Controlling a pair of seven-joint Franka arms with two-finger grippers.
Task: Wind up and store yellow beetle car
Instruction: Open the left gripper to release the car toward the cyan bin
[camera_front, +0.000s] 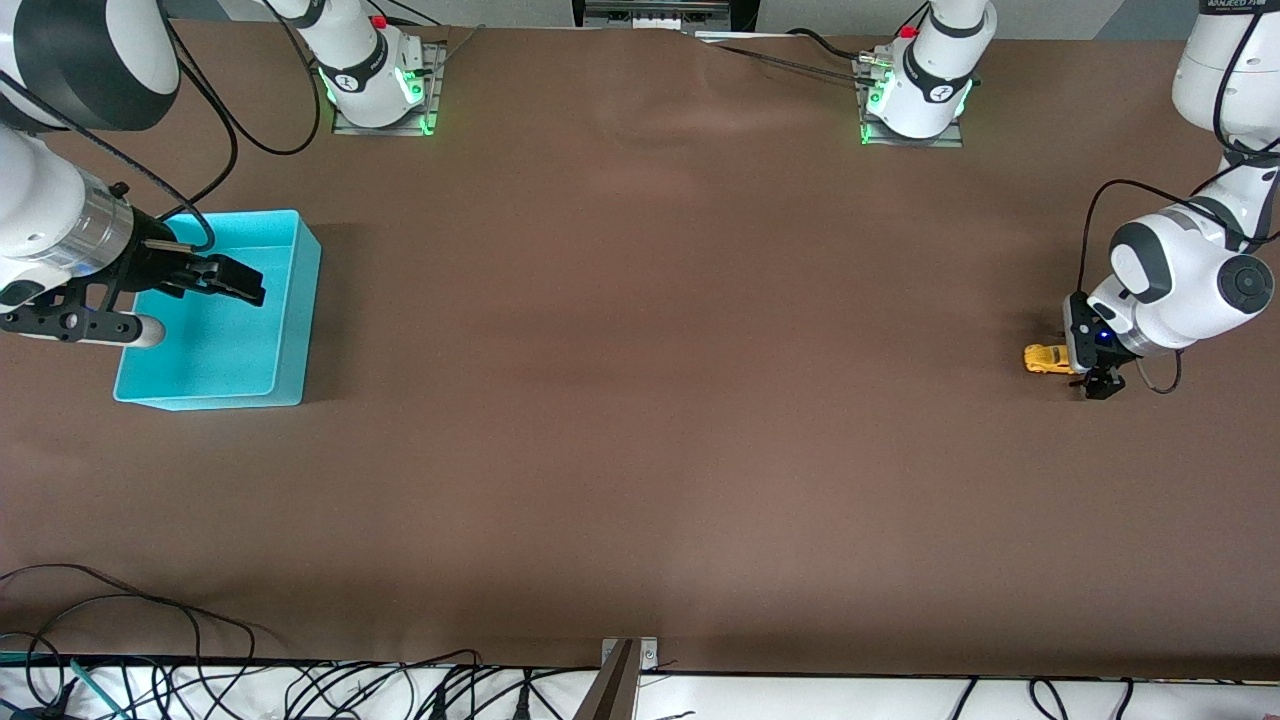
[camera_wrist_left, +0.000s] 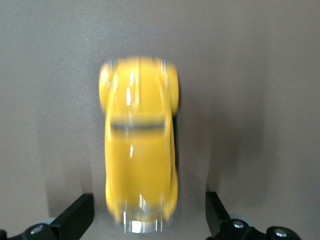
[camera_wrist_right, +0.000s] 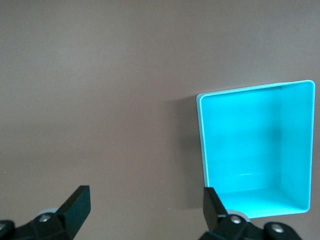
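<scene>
Yellow beetle car (camera_wrist_left: 140, 145) sits on the table (camera_front: 640, 400) at the left arm's end, free between my left gripper's (camera_wrist_left: 147, 217) spread fingers, presumably let go to run. Right gripper (camera_front: 225, 280) waits, fingers apart, over the turquoise bin (camera_front: 290, 300), likely for the storing.

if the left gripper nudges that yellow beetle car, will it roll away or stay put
The yellow beetle car stands on its wheels on the flat table, so a nudge along its length would likely send it rolling. Its glossy, rounded body looks like hard plastic: probably stiff, light, and slippery for the open left gripper astride one end.
</scene>
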